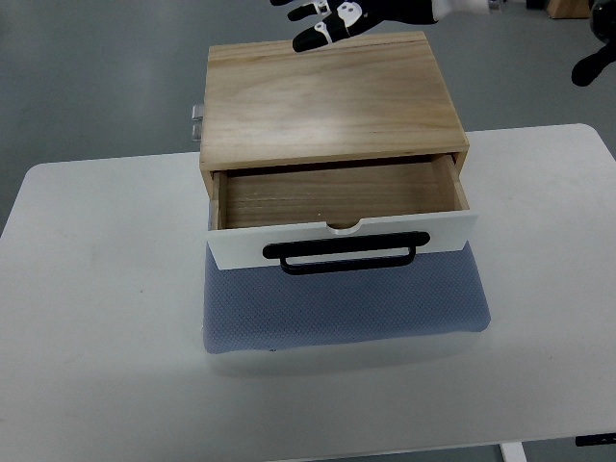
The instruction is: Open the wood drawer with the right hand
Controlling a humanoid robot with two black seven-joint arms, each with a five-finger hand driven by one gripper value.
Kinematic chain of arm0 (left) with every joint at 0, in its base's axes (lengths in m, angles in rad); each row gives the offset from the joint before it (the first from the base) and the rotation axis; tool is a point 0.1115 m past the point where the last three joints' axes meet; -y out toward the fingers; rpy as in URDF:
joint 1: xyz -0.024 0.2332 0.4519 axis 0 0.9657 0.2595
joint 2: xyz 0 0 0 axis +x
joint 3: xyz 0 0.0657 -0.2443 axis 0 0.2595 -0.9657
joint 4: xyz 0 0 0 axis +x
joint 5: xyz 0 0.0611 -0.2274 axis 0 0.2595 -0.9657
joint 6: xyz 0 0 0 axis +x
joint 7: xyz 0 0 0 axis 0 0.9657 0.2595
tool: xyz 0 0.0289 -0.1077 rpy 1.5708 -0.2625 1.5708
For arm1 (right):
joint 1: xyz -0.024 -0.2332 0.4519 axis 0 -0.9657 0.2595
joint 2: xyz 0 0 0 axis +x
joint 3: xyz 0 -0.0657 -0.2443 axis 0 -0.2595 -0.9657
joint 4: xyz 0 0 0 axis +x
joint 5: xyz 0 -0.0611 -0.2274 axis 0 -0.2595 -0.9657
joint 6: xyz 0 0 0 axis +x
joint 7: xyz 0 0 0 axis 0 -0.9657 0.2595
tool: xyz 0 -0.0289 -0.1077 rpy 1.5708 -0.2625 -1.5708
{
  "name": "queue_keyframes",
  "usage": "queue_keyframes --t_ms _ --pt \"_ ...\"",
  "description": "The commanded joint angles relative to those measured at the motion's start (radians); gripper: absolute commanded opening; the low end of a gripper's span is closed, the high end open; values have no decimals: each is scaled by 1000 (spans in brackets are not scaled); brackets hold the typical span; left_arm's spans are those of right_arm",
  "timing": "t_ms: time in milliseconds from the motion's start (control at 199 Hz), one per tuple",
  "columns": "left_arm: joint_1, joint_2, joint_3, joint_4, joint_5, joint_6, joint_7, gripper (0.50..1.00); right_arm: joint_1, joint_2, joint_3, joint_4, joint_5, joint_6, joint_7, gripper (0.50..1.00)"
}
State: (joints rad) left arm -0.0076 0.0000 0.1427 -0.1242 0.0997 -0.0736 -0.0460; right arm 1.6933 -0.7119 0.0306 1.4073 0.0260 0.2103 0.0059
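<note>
A wooden box [332, 101] sits on the far middle of a white counter [96, 318]. Its single drawer [337, 197] is pulled out toward the near side, so the bare wooden inside shows from above. The drawer has a white front panel [342, 241] with a small half-round notch in its top edge. A black bar handle [346, 254] runs across that panel. Under the near part of the box and the open drawer lies a blue-grey textured pad [342, 313], which spreads toward the near edge of the counter. A small metal fitting [196, 120] sticks out from the far left side of the box.

The right hand [337, 17], black with white patches, is at the far top edge of the view, its arm reaching in from the right. It hovers over the far edge of the box top, and whether it touches the wood cannot be told. Its fingers [313, 37] are apart and loosely extended, pointing left, and they hold nothing. The hand is well apart from the drawer handle.

At the far right edge a dark rounded shape [595, 65] shows above the grey floor [96, 77]; what it is cannot be told.
</note>
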Motion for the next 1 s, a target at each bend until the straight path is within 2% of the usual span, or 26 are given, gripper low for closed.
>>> queue_keyframes --t_ms 0,96,146,161,267,529,765,811,816,997 --pt "0 0 0 0 0 0 0 1000 -98 -6 137 -47 -1 -80 0 944" --pt "0 0 0 0 0 0 0 1000 -193 -9 256 -94 -1 -114 5 944" --pt "0 0 0 0 0 0 0 1000 -193 -9 256 -94 -1 -114 5 944" --pt "0 0 0 0 0 0 0 1000 -253 -11 333 -122 -3 -132 19 944" --pt "0 0 0 0 0 0 0 1000 -342 -20 451 -159 -5 -161 22 944" --pt "0 0 0 0 0 0 0 1000 -580 58 776 -263 -66 -198 25 944" --pt "0 0 0 0 0 0 0 1000 -748 244 1078 -407 -208 -210 23 944" --pt "0 0 0 0 0 0 0 1000 -748 244 1078 -407 -209 -210 23 944" --pt "0 0 0 0 0 0 0 1000 -777 287 1133 -427 -251 -209 20 944" --pt "0 0 0 0 0 0 0 1000 -856 391 1261 -432 -388 -204 14 944"
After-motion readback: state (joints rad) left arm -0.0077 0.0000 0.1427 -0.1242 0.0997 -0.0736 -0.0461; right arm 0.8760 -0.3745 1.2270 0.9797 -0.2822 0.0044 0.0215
